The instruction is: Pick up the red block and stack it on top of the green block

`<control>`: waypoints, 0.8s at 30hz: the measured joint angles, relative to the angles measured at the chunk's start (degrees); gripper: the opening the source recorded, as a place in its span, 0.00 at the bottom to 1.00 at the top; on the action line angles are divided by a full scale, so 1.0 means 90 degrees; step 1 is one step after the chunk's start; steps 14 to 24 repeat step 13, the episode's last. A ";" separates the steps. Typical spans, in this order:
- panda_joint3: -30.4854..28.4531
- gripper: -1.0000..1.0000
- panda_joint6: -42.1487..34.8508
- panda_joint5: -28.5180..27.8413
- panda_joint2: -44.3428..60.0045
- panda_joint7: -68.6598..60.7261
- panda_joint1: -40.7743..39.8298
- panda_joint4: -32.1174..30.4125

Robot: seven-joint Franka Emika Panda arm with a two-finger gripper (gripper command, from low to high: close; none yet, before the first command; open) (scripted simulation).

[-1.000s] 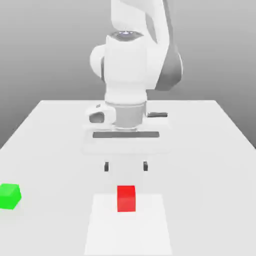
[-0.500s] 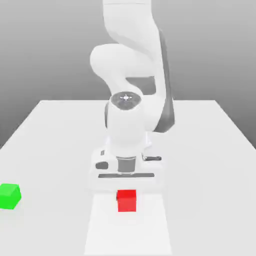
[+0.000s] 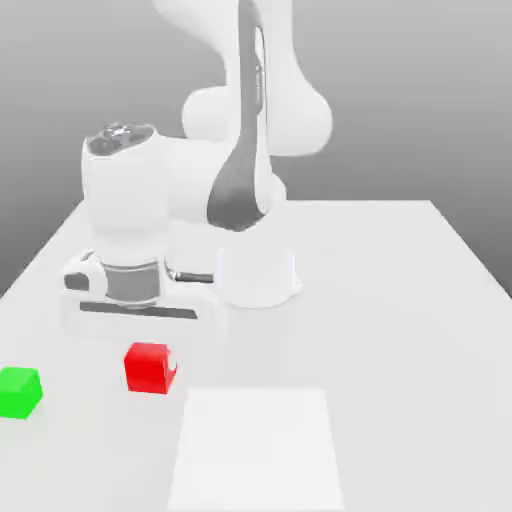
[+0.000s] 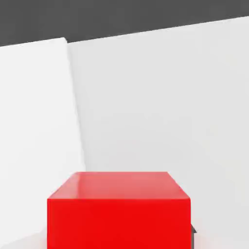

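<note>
red block (image 3: pixel 149 367): small bright-red cube, plain, glossy faces | gripper (image 3: pixel 150 352): closed on red block, above table (image 3: pixel 400 300) | green block (image 3: pixel 19 391): bright-green cube, near exterior view's left edge

text: none readable | labels: none | brands: none | numbers: none | signs: none | surfaces carrying print: none
</note>
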 joint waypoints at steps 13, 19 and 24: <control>-0.0229 1.00 0.0372 0.0738 0.1493 -0.1684 -0.1509 0.1077; -0.0229 1.00 0.0372 0.0738 0.1493 -0.1684 -0.1509 0.1077; -0.0229 1.00 0.0372 0.0738 0.1493 -0.1684 -0.1509 0.1077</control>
